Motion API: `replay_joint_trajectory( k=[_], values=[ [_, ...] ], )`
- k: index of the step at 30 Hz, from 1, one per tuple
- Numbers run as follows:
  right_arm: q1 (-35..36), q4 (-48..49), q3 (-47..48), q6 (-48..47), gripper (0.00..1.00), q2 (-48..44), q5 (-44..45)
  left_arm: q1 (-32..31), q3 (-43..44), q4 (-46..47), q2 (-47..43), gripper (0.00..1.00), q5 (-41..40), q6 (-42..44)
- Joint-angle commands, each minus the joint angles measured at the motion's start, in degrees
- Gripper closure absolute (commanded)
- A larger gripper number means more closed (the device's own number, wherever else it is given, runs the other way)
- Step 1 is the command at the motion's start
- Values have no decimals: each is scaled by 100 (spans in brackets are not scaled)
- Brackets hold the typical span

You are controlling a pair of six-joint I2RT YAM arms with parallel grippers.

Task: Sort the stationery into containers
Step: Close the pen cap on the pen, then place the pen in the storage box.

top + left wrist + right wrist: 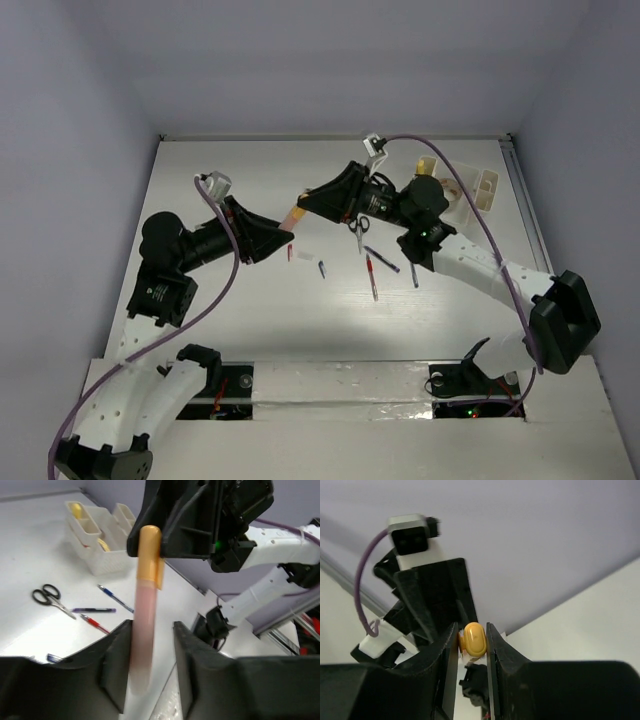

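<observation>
The right end effector (472, 630) is clamped on the orange cap of a pink pen (146, 595), holding it in the air above mid-desk (250, 310). The left end effector (151, 627) is apart around the barrel, with a gap on one side. The organizer (472, 190) sits near the far right edge. Scissors (358, 231), a red pen (372, 278) and a blue pen (383, 259) lie between it and the arms.

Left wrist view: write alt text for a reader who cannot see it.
A pink pen with an orange cap stands upright between the fingers of the open left gripper, its cap clamped by the right gripper above. Behind, on the white table, lie black-handled scissors, loose pens and a cream organizer.
</observation>
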Motion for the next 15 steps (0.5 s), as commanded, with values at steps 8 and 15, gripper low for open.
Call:
replay_joint_trajectory(
  k=[8, 15],
  values=[
    [-2186, -538, 497, 629, 100, 521, -732, 32, -396, -685, -1251, 50, -974, 1356],
    [-3039, -3040, 1050, -1381, 100, 346, 819, 32, -835, -606, -1190, 28, -1193, 1558]
  ],
)
